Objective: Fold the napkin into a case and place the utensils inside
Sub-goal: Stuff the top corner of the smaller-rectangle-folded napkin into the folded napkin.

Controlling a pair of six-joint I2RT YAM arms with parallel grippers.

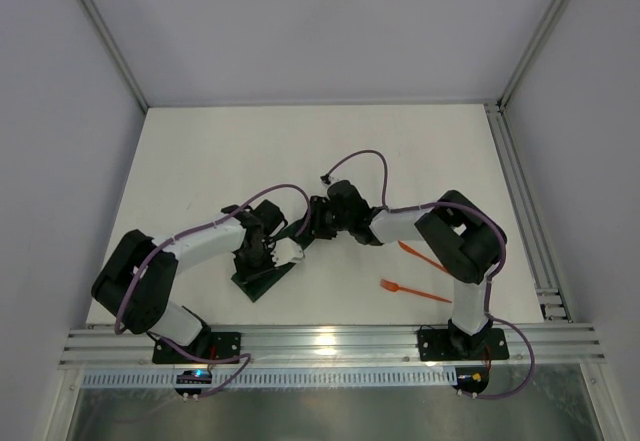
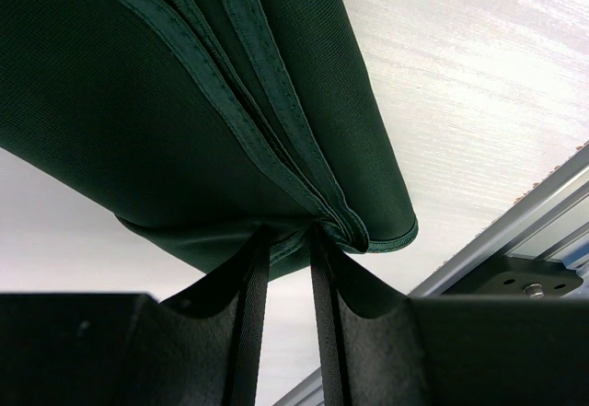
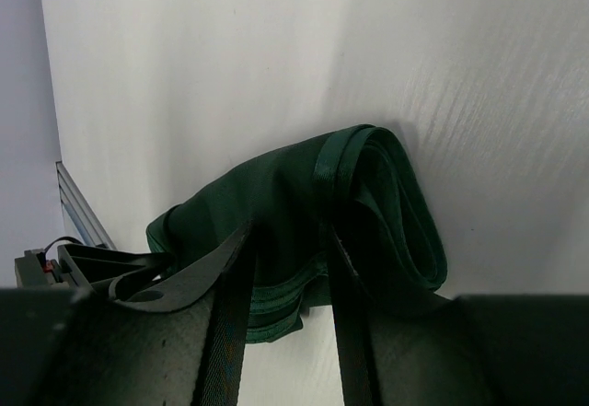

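Note:
The dark green napkin (image 1: 262,279) is folded into a narrow, layered bundle between my two grippers, left of the table's centre. My left gripper (image 2: 290,236) is shut on the napkin's (image 2: 184,102) stitched edges, which bunch at its tips. My right gripper (image 3: 290,222) straddles the other end of the napkin (image 3: 396,194), where rolled layers fill the gap between its fingers. In the top view the left gripper (image 1: 268,253) and right gripper (image 1: 312,223) are close together over the cloth. Two orange utensils lie to the right: a fork (image 1: 412,289) and a second piece (image 1: 425,258), partly under the right arm.
An aluminium rail (image 1: 330,341) runs along the table's near edge, also seen in the left wrist view (image 2: 515,231). Another rail (image 1: 525,211) runs down the right side. White walls enclose the table at left, back and right.

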